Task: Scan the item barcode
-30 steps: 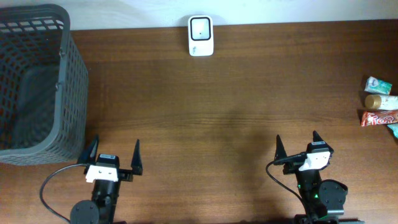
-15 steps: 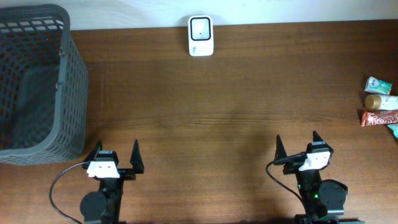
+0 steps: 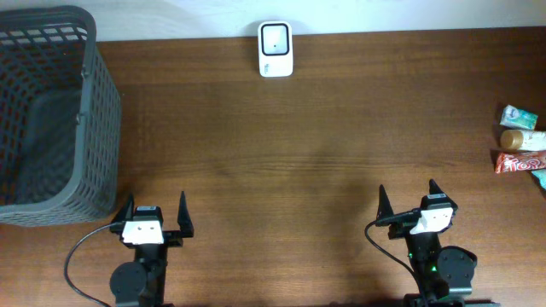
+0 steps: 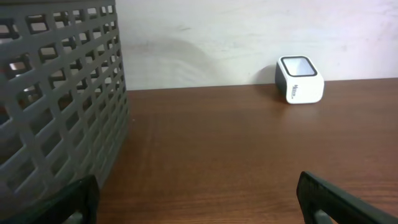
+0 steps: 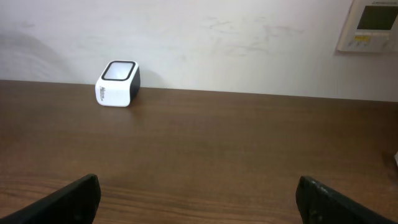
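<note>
Seen from overhead, a dark grey mesh basket [image 3: 51,111] stands at 10 o'clock on the brown wooden bench [image 3: 324,153], its open top facing up and nothing visible inside it. Just below the basket's near corner, at 7 o'clock, the left arm [image 3: 136,277] sits at the bench's front edge; the left jaws are spread wide with nothing between them, pointing toward 12 o'clock. In the left wrist view the basket [image 4: 56,106] fills the left side and both jaw tips show as dark shapes in the bottom corners. At 12 o'clock, against the bench's far edge by the pale wall, a small white scanner [image 3: 275,49] with a dark window stands well apart from both arms; the left wrist view shows it [image 4: 300,79] at upper right, the right wrist view [image 5: 118,83] at upper left. At 5 o'clock the right arm [image 3: 439,269] sits at the front edge, the right jaws likewise wide apart, holding nothing and aimed toward 12 o'clock. At 3 o'clock, hard against the right edge, lie the items: a green-white packet [image 3: 519,114], a tan-capped bottle [image 3: 517,139] and a red bar [image 3: 520,161], close together, partly cropped and untouched by either arm
</note>
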